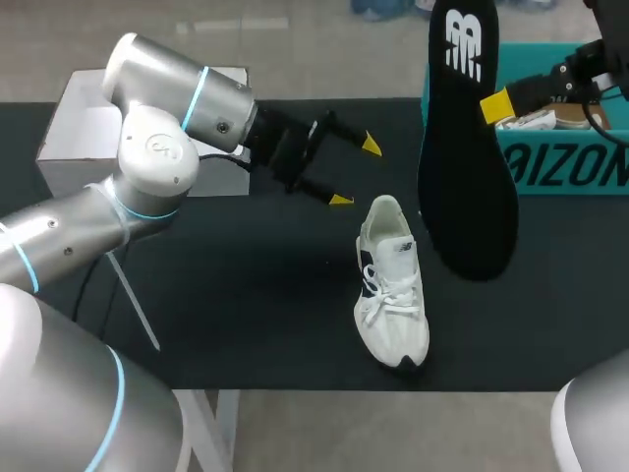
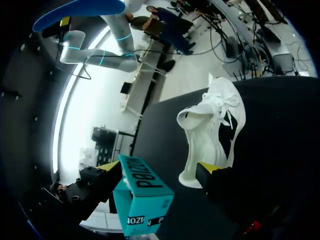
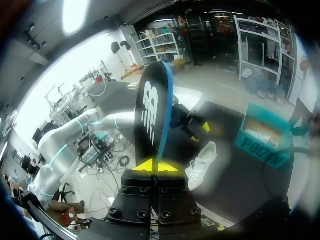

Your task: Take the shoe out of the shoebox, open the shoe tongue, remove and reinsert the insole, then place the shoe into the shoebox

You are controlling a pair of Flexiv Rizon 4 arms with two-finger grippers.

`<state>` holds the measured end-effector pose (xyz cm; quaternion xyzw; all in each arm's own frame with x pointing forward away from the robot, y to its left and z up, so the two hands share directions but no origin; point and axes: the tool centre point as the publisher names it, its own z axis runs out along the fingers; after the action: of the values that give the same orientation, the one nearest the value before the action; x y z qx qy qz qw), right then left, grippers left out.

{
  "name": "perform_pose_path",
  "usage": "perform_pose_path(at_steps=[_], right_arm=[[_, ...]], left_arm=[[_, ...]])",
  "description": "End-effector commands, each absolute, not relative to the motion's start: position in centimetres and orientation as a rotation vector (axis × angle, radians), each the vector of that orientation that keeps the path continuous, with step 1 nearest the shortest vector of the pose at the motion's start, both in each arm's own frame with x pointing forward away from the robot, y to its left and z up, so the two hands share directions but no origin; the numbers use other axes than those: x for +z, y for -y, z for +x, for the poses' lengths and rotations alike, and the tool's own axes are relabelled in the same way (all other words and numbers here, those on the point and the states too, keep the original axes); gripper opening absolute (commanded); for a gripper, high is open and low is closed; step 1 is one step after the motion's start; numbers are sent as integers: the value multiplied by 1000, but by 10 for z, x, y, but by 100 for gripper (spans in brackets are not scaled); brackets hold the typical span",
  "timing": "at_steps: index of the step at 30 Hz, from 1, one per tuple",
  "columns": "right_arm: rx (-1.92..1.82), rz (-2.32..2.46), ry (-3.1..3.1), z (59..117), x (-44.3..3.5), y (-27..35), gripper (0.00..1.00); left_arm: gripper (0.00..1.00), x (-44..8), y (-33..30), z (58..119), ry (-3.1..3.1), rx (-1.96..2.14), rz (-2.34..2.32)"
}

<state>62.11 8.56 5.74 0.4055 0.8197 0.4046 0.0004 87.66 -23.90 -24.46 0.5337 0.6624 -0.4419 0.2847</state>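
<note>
A white sneaker (image 1: pixel 391 283) lies on the black table, heel toward the back; in the left wrist view the sneaker (image 2: pixel 212 135) is just ahead of the fingers. My right gripper (image 1: pixel 496 106) is shut on a black insole (image 1: pixel 466 147), which hangs in the air above the table beside the teal shoebox (image 1: pixel 565 147). In the right wrist view the insole (image 3: pixel 152 115) stands up from between the shut yellow tips of the right gripper (image 3: pixel 156 166). My left gripper (image 1: pixel 354 172) hovers open and empty behind and left of the sneaker. The left gripper (image 2: pixel 160 172) shows wide jaws.
A white box (image 1: pixel 88 138) stands at the table's back left, under my left arm. The teal shoebox (image 2: pixel 142 197) holds crumpled paper. The table's front edge runs just below the sneaker's toe.
</note>
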Motion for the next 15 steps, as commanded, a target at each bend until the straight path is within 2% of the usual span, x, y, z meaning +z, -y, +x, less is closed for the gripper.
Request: perform_pose_path(at_steps=[1,15], right_arm=[[1265,1276,-2579,623,59,-87,0],[1265,1276,-2579,623,59,-87,0]], left_arm=[[100,-240,247,871,-1763,-1164,1410],[100,-234,269,865,-1508,-1218,1398]])
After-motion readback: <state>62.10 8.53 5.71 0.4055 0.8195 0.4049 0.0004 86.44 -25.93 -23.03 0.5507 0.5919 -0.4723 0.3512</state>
